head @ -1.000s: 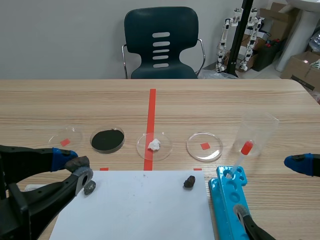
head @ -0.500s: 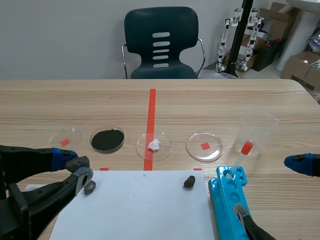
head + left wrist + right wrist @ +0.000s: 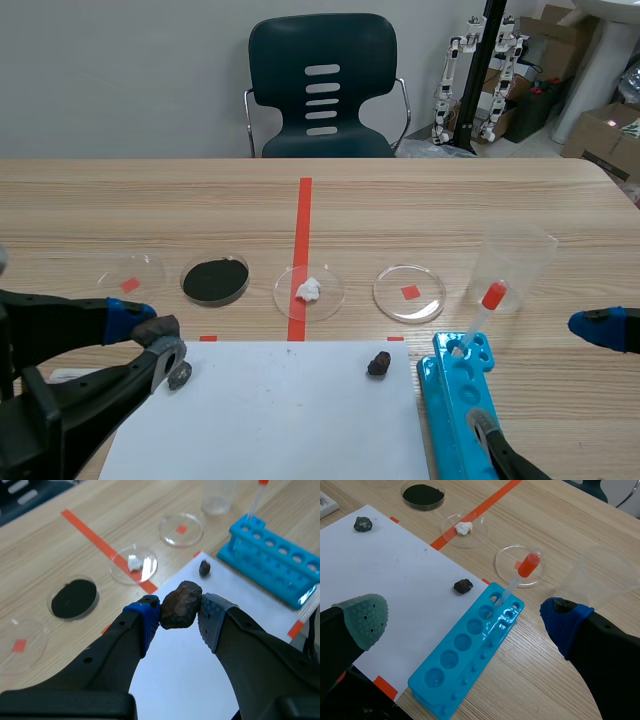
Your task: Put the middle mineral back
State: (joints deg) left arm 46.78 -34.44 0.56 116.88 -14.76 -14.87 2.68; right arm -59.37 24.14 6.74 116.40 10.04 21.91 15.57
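Left wrist view shows me the left gripper (image 3: 180, 617) pinching the brown mineral (image 3: 181, 605) above the white paper (image 3: 187, 680); the scene view also shows this mineral. Right wrist view shows the right gripper (image 3: 466, 620) spread wide over the blue rack (image 3: 470, 655).

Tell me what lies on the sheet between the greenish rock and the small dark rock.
Nothing: only bare white paper between the greenish rock and the small dark rock, clearest in the right wrist view.

The paper (image 3: 270, 420) lies open between the grey-green rock (image 3: 363, 524) and the dark rock (image 3: 463, 585)
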